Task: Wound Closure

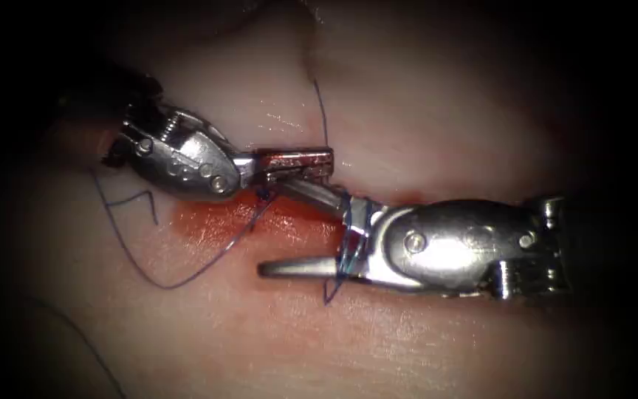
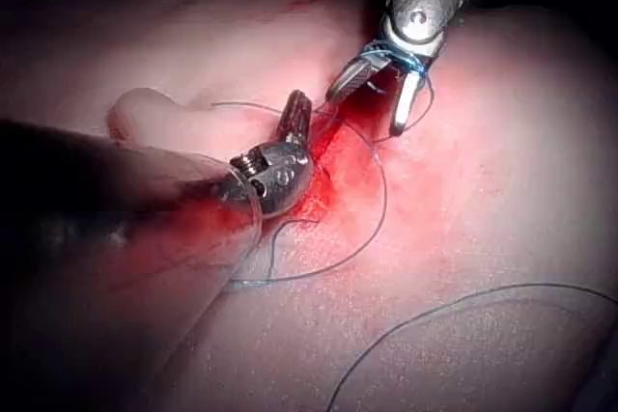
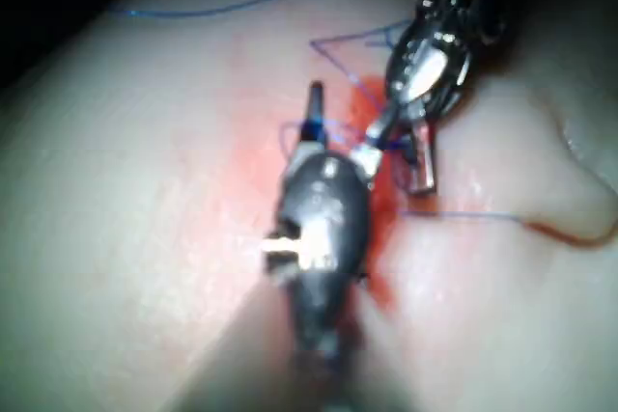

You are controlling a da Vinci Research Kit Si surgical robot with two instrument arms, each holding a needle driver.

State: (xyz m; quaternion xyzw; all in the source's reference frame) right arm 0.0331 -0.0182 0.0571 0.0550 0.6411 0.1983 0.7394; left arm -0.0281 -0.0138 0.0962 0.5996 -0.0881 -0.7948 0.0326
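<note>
The right arm's shiny silver metal tool (image 1: pixel 300 229) has its two thin jaws spread wide like a V, with thin blue thread (image 1: pixel 186 277) wound around them near the hinge, and its upper jaw reaches up to touch the left tool's tip. The left arm's shiny silver metal tool (image 1: pixel 293 164) has flat jaws smeared red; they look nearly closed, but I cannot tell if they pinch the thread, and I cannot make out the curved needle. Both tips sit over the wet red fluid (image 1: pixel 215 222) at the cut in the soft, pale pink tissue (image 1: pixel 422 111), and the thread lies in loose loops on the left side of the cut.
</note>
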